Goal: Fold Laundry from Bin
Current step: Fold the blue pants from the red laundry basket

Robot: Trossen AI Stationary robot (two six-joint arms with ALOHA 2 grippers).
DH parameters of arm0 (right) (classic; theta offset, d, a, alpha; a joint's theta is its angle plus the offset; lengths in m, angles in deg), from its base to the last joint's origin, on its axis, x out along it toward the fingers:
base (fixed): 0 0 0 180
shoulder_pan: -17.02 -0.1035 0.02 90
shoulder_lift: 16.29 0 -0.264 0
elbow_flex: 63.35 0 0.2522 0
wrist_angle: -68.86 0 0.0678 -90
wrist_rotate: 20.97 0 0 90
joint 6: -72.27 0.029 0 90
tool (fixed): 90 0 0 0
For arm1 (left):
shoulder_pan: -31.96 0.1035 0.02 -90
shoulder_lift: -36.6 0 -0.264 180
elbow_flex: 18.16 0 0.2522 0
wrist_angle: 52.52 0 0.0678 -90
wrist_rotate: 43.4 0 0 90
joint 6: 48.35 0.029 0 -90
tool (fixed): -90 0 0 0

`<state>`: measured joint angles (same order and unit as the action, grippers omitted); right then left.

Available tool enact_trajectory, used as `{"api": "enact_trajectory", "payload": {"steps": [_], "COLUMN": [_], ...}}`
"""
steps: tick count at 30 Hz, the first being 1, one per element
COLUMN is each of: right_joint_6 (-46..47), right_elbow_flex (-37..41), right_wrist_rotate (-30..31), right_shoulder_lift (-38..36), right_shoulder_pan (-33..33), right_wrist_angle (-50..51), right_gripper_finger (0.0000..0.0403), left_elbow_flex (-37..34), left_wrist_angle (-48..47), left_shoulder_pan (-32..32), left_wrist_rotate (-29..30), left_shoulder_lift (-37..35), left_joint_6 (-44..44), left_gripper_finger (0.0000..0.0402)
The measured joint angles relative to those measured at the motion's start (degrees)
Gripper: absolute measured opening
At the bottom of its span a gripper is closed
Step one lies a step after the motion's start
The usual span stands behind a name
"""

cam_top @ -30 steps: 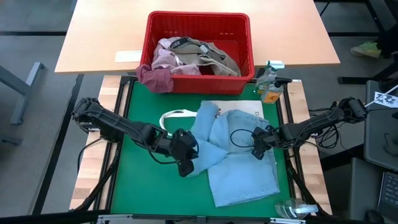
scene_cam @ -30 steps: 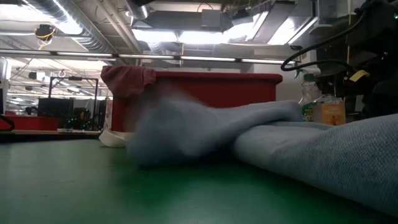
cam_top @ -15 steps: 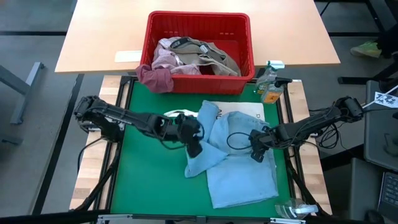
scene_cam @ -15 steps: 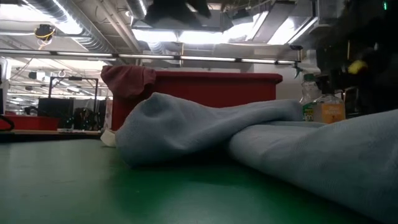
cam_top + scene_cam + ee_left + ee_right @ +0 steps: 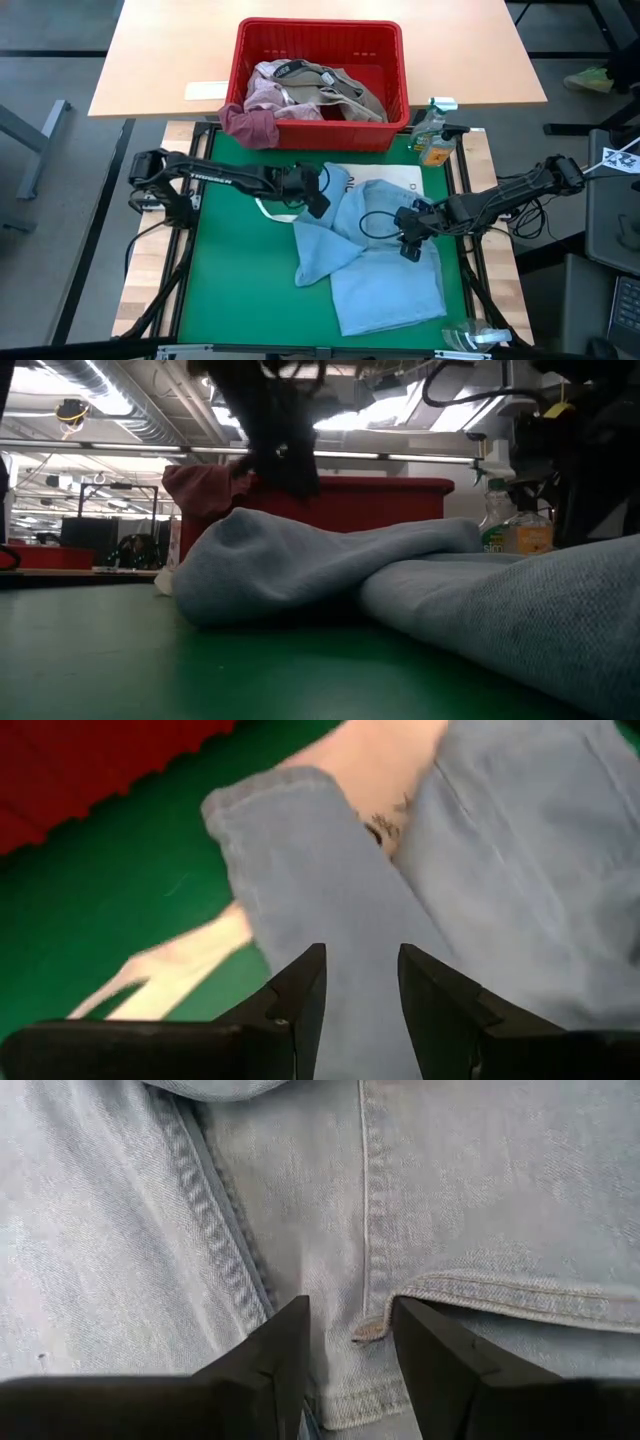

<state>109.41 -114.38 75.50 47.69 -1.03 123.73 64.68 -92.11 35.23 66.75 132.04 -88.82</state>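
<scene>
Jeans [image 5: 370, 255] lie spread and partly folded on the green mat [image 5: 240, 300], just in front of the red bin [image 5: 320, 45]. Left gripper [image 5: 360, 985] hovers over one leg, jaws apart, holding nothing. Right gripper [image 5: 348, 1342] hovers over denim, jaws apart.

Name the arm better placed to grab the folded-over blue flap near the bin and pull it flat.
Left. The left gripper hangs open just above that flap of the light blue garment, on the side nearest the red bin. The right gripper sits open farther off, over the garment's middle seams.
</scene>
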Motion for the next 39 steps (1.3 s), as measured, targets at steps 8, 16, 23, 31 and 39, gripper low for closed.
{"api": "enact_trajectory", "payload": {"steps": [8,16,23,31,39], "right_joint_6": [-0.15,-0.15,-0.15,-0.15,-0.11], "right_elbow_flex": [-0.25,-0.34,-0.31,-0.31,-0.31], "right_wrist_rotate": [-0.06,-0.06,-0.06,-0.08,-0.06], "right_shoulder_lift": [-0.09,-0.15,-0.13,-0.13,-0.13], "right_shoulder_pan": [0.02,0.07,0.07,0.07,0.07], "right_wrist_angle": [0.02,0.73,0.94,0.96,0.93], "right_gripper_finger": [0.0143,0.0143,0.0143,0.0143,0.0143], "left_elbow_flex": [-9.25,-12.87,-12.79,-12.79,-12.77], "left_wrist_angle": [14.28,26.01,26.97,26.90,26.83], "left_shoulder_pan": [4.88,5.77,5.77,5.75,5.78], "left_wrist_rotate": [-2.27,-2.81,1.48,3.30,0.83], "left_shoulder_lift": [1.36,7.48,12.73,13.99,13.92], "left_joint_6": [-0.11,-2.57,-3.15,-5.92,-5.68], "left_gripper_finger": [0.0120,0.0120,0.0120,0.0120,0.0089]}}
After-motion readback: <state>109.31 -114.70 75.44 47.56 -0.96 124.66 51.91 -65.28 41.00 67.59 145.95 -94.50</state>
